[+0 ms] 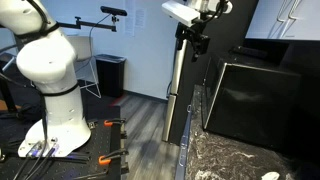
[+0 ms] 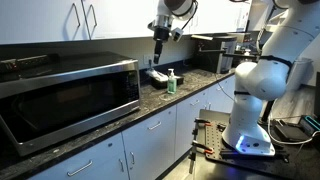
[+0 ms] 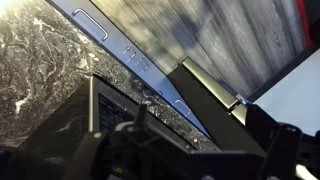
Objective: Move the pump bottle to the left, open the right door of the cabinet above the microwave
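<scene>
My tool (image 2: 159, 46) hangs above the table (image 2: 150, 112) with its jaws standing wide apart and nothing between them. In an exterior view it is nearly over the pump bottle (image 2: 171, 82), a little to one side and clear of its top. The bottle stands on the dark stone table, beyond the end of the microwave (image 2: 70, 95) and close to the table's front edge. A flat dark thing lies just beside it; I cannot tell what it is. The wrist view shows the speckled table top, some drawer fronts and the floor; the bottle is not seen there.

I judge the bottle to be light. It is small, of thin translucent plastic, so its wall will probably give a little under pressure, and the smooth surface may slip. The white pump head can sink or turn, so I would not hold it there. The better place is the body, below the shoulder, with one jaw on each side. It is narrow and tall, so a push near the top could tip it.

Its long axis is vertical, with the pump head up. The spout is too small here to say which way it points.
</scene>
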Robot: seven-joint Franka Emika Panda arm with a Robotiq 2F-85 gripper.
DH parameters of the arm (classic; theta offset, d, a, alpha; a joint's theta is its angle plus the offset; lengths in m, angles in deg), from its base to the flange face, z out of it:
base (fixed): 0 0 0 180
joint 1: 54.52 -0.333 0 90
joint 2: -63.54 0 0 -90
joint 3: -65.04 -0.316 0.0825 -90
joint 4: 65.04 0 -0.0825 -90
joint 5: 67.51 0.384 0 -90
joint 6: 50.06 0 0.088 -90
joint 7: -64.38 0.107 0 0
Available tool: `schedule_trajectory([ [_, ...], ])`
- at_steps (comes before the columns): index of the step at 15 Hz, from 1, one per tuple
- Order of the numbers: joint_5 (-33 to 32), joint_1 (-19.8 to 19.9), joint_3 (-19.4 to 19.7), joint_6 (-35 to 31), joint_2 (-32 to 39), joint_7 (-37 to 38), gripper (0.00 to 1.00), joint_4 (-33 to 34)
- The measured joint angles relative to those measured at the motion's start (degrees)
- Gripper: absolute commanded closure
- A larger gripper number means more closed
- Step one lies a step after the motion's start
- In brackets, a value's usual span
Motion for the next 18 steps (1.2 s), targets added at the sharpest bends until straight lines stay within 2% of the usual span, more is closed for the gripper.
schedule_trajectory([
  [8, 0.00, 3.64, -1.08, 0.12, -0.28, 0.36, 0.00, -1.64],
  [18, -2.07, 13.34, 0.33, 0.13, -3.98, 1.54, 0.00, -11.34],
])
